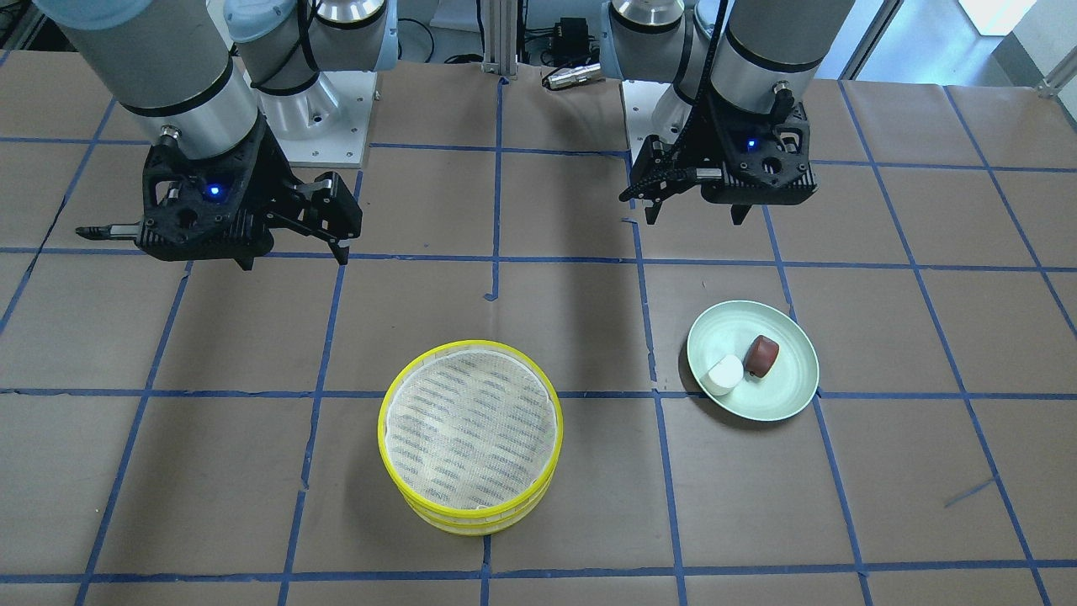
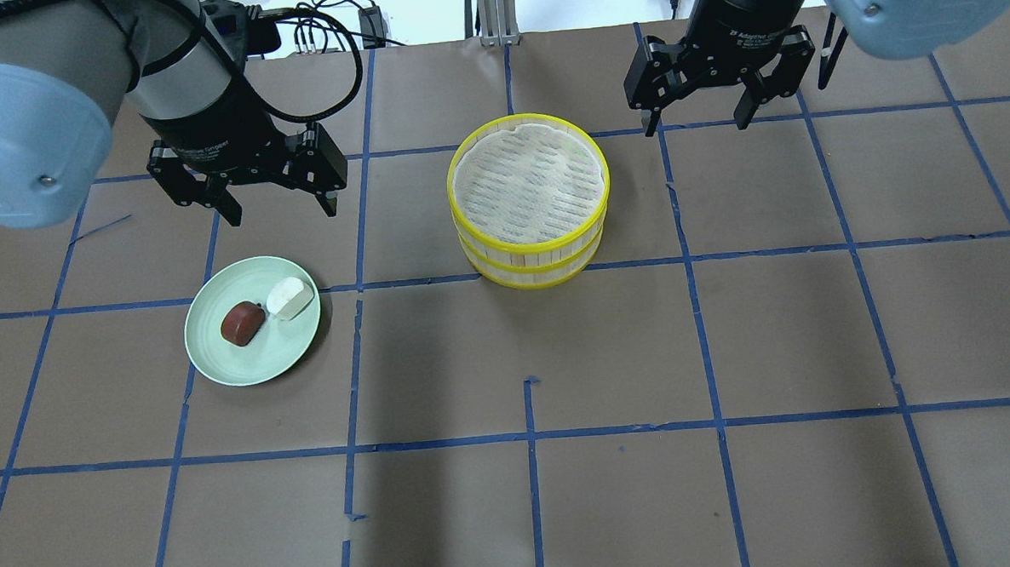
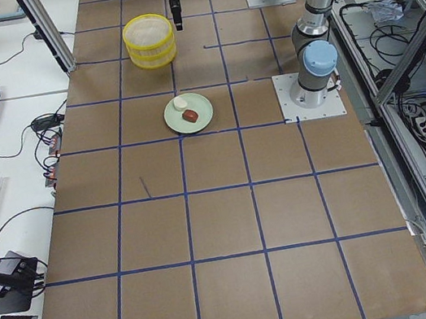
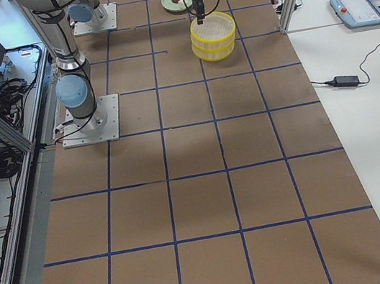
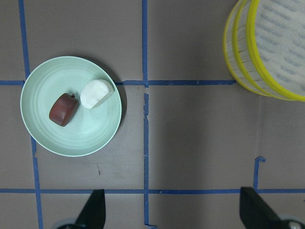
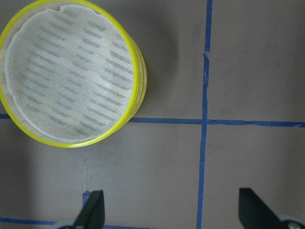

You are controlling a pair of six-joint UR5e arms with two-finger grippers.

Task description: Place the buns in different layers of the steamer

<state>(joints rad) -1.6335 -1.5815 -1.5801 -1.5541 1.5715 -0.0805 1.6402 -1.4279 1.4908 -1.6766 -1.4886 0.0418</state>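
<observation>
Left claw (image 2: 282, 210), right claw (image 2: 698, 122) wide open, empty. Left wrist sees buns (image 5: 96, 93); right wrist, steamer layers (image 6: 71, 76).

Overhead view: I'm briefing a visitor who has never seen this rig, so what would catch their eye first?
The yellow-rimmed steamer, two trays stacked in the middle of the table with the top one empty, stands out most. On the robot's left, a green plate holds a white bun and a brown bun side by side. The left hand and right hand hover open, holding nothing.
</observation>
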